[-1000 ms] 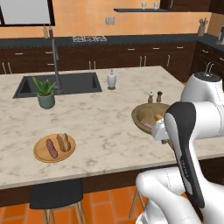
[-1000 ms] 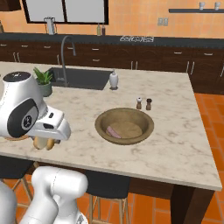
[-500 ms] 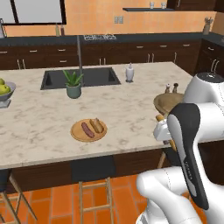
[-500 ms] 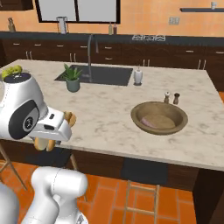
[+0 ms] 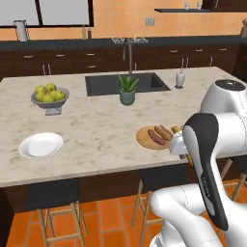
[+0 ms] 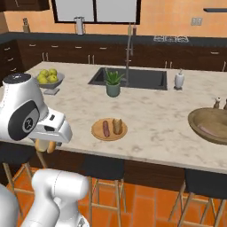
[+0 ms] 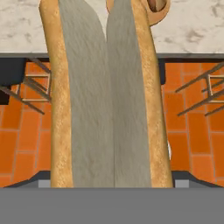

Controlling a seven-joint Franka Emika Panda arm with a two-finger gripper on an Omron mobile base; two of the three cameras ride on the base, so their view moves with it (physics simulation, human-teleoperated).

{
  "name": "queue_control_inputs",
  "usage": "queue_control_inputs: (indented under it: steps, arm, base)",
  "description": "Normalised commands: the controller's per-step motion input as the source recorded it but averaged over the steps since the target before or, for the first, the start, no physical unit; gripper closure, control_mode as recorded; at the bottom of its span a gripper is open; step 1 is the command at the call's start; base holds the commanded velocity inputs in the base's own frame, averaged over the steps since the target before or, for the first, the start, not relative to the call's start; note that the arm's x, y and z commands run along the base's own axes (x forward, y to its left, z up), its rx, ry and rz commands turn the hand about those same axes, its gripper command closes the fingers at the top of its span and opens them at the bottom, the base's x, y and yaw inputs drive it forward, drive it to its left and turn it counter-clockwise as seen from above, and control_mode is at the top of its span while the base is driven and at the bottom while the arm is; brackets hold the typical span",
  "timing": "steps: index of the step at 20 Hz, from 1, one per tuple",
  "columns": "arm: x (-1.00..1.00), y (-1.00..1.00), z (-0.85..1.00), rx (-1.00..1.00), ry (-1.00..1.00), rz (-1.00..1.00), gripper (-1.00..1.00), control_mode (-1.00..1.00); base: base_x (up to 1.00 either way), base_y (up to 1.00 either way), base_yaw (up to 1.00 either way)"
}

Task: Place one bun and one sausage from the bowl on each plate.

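Holding a bun (image 7: pixel 105 96) between wide jaws, the hand (image 6: pixel 45 145) is hanging low off the desk's (image 5: pixel 96 130) near edge. One bun and sausage are already lying on the wood plate (image 6: pixel 109 129); another sausage is lying in the bowl (image 6: pixel 208 124). The second bun's delivery seems in hand: next, the robot is likely needing to carry it left and lower it onto the white plate (image 5: pixel 41 144).

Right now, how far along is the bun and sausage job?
Done: the wooden plate already holds a bun and a sausage. In hand: the gripper holds the second bun, off the counter edge above the orange floor. Left: the white plate has nothing on it, and a sausage appears to lie in the brown bowl.
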Motion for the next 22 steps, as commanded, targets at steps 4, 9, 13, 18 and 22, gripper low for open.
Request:
queue_control_inputs:
  steps: [4,9,13,18,22]
  arm:
    - [0.00,0.00,0.00,0.00,0.00,0.00,1.00,1.00]
    - [0.00,0.00,0.00,0.00,0.00,0.00,1.00,1.00]
    - [0.00,0.00,0.00,0.00,0.00,0.00,1.00,1.00]
    - [0.00,0.00,0.00,0.00,0.00,0.00,1.00,1.00]
    - [0.00,0.00,0.00,0.00,0.00,0.00,1.00,1.00]
  base:
    - [0.34,1.00,0.00]
    - [0.37,1.00,0.00]
    - [0.34,1.00,0.00]
    - [0.15,0.45,-0.01]
    - [0.55,0.03,0.00]
